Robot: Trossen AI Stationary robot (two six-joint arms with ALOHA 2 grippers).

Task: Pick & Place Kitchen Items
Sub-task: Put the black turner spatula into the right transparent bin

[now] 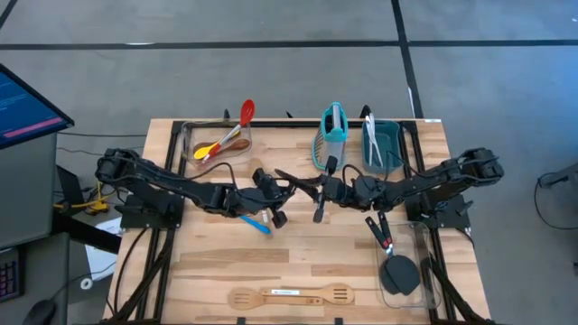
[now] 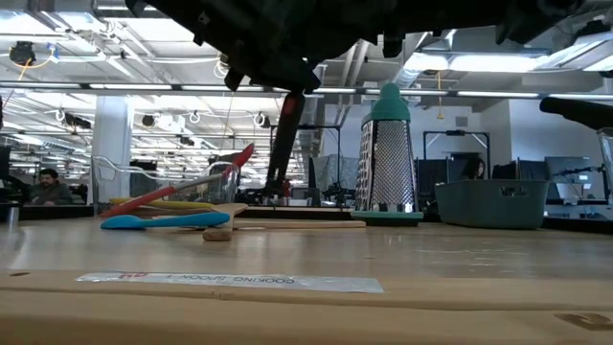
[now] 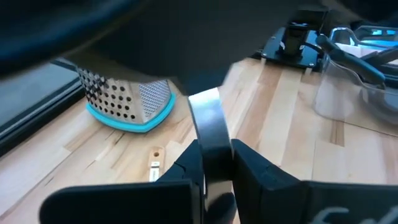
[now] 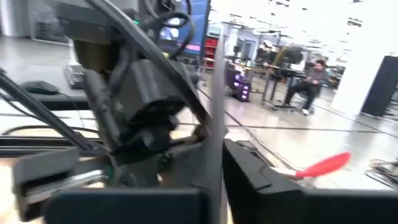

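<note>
Both jaws clamp one flat black spatula (image 1: 319, 196) above mid-table: left gripper (image 1: 287, 186) on its shaft, right gripper (image 1: 327, 191) higher up, near teal-based metal box grater (image 1: 332, 135).

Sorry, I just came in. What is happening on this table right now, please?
The two arms meet over the middle of the table. The left gripper is shut on a black spatula, holding it above the wood. The right gripper also appears closed on it, so this looks like a handover. A blue spoon lies below the left gripper, and the teal grater stands beside the bin.
</note>
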